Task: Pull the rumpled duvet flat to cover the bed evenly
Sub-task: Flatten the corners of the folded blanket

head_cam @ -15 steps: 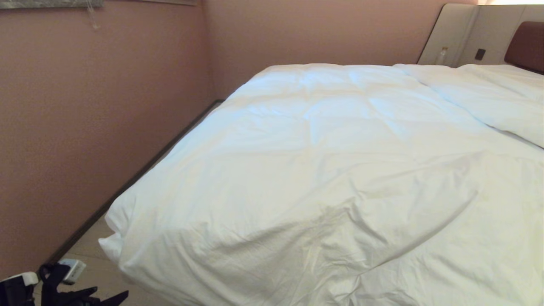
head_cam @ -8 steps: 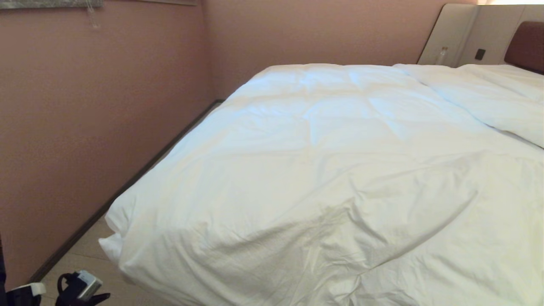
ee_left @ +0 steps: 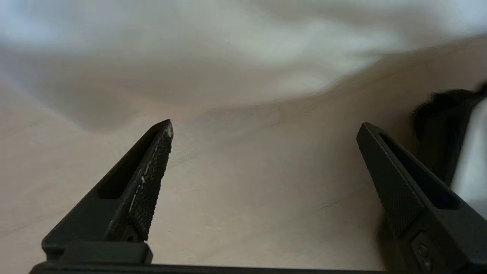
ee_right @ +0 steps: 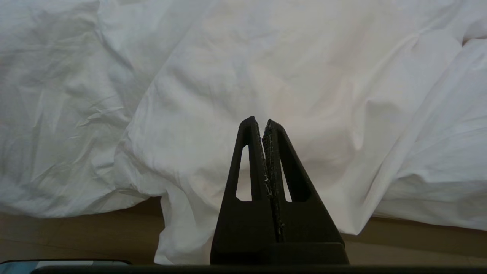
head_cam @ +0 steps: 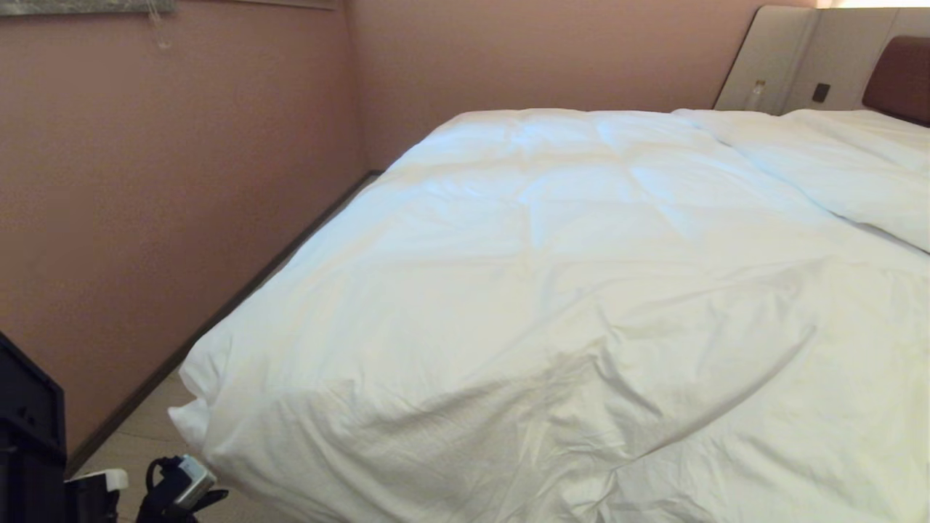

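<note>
The puffy white duvet [head_cam: 552, 290] lies over the bed, whose brown headboard [head_cam: 901, 80] shows at the far right. The duvet is creased near me, and its near-left corner [head_cam: 192, 421] hangs off the edge. My left arm [head_cam: 178, 490] is low at the bottom left, beside that corner. In the left wrist view my left gripper [ee_left: 266, 125] is open over bare floor, with the duvet's [ee_left: 190, 49] hanging edge just beyond the fingertips. My right gripper [ee_right: 262, 121] is shut on nothing, facing the duvet [ee_right: 266, 68] where it drapes to the floor.
A pink wall [head_cam: 145, 218] with a dark skirting [head_cam: 218, 319] runs along the bed's left side. Only a narrow strip of floor [head_cam: 145, 428] lies between them. White bedding lies at the head end. A beige panel [head_cam: 770, 58] stands behind it.
My left arm has moved right along the floor toward the duvet's hanging corner, and a black part of the robot has come into view at the left edge. The duvet has not moved.
</note>
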